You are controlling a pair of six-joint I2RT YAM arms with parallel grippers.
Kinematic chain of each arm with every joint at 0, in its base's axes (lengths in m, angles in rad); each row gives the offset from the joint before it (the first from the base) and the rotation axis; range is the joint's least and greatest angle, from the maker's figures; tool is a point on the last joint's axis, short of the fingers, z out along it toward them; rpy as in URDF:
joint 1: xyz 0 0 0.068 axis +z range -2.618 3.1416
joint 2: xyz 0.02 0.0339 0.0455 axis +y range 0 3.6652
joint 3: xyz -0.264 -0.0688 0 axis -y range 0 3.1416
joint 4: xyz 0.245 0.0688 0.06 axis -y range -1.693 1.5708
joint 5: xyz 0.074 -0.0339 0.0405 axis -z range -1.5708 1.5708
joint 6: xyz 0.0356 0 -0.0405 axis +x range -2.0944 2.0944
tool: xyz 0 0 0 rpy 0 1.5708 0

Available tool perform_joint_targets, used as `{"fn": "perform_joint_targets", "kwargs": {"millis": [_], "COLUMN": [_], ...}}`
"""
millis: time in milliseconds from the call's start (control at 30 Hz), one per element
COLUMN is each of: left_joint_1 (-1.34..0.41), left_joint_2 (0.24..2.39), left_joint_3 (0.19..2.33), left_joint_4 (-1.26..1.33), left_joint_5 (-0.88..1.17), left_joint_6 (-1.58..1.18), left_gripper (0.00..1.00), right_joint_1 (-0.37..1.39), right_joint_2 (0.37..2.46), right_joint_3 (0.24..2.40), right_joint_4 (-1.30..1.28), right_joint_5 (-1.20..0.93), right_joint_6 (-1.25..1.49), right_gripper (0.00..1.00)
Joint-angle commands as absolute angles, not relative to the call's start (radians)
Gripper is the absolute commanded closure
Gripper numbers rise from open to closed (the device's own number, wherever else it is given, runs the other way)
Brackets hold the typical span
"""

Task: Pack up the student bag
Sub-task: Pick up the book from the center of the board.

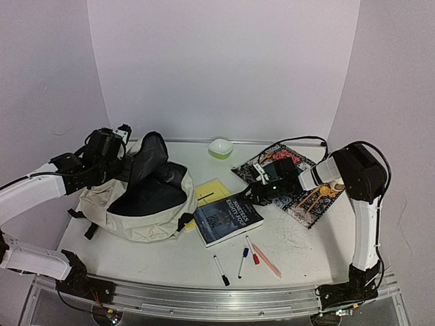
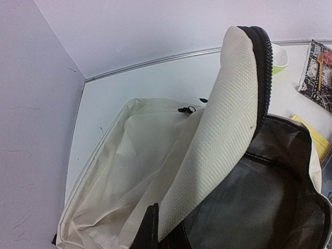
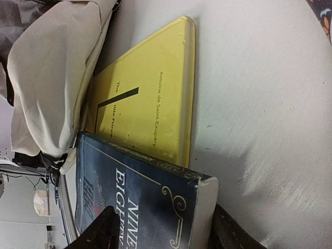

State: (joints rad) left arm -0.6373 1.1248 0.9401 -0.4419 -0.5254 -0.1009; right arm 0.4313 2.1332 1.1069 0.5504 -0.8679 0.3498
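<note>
The student bag (image 1: 146, 219), cream with a dark lining, lies open at the table's left. My left gripper (image 1: 126, 155) is shut on its raised flap; in the left wrist view the textured cream flap (image 2: 223, 119) runs down between the fingers (image 2: 151, 228). A dark blue book (image 1: 228, 217) lies to the right of the bag, partly over a yellow book (image 1: 212, 192). My right gripper (image 1: 259, 192) is at the blue book's far right corner. In the right wrist view the jaws of this gripper (image 3: 166, 223) stand apart on either side of the blue book (image 3: 140, 207), with the yellow book (image 3: 145, 104) beyond.
Three pens (image 1: 242, 261) and a pink pencil (image 1: 266, 261) lie near the front edge. A patterned placemat (image 1: 307, 178) with a wooden fork and spoon on it lies at the back right. A green-and-white bowl (image 1: 220, 147) sits at the back.
</note>
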Motion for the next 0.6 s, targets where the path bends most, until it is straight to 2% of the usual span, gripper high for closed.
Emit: {"fn": "perform_joint_targets", "kwargs": {"millis": [0, 133, 267, 567], "left_joint_1": [-0.629, -0.629, -0.627, -0.615], "left_joint_2": [1.094, 1.096, 1.094, 1.077], "left_joint_3": [0.951, 0.952, 0.952, 0.954], "left_joint_4": [-0.36, -0.36, -0.36, -0.356], "left_joint_5": [-0.526, -0.523, -0.523, -0.556], "left_joint_6": [-0.092, -0.091, -0.092, -0.095], "left_gripper": [1.0, 1.0, 1.0, 1.0], "right_joint_1": [0.43, 0.427, 0.425, 0.424], "right_joint_2": [2.171, 2.153, 2.117, 1.954], "right_joint_3": [1.106, 1.107, 1.103, 1.076], "right_joint_4": [0.457, 0.469, 0.476, 0.5], "right_joint_5": [-0.914, -0.946, -0.972, -1.028], "right_joint_6": [0.35, 0.359, 0.37, 0.421], "right_gripper": [0.63, 0.85, 0.99, 1.0]}}
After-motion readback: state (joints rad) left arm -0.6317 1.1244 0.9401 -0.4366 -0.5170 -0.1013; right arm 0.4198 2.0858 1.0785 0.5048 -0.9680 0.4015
